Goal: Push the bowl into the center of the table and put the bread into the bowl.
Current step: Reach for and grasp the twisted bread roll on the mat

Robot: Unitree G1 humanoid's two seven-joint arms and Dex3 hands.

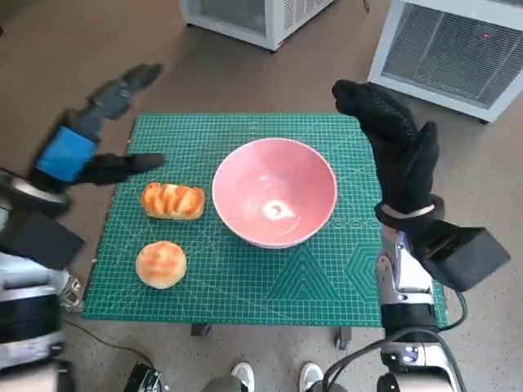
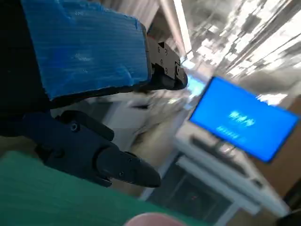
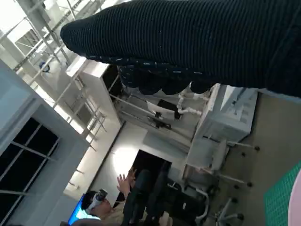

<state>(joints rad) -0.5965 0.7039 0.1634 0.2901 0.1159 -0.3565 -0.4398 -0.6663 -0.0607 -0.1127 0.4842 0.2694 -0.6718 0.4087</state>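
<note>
Pink bowl [image 1: 274, 202] sits between left hand [image 1: 82, 147] and right hand [image 1: 392, 139].

Head view steep overhead; wrist views tilted, sharing mat [image 1: 310, 278].

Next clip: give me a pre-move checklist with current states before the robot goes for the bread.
1. Bowl near the middle of the green mat: ok.
2. Bowl holds nothing: ok.
3. Bread within reach: ok; the long loaf and the round bun lie apart from the bowl, on its left-hand side.
4. Left hand holds nothing, fingers apart, above the mat's edge near the loaf: ok.
5. Right hand clear of the bowl, holding nothing: ok.
6. Which bread is meant: cannot tell.
</note>
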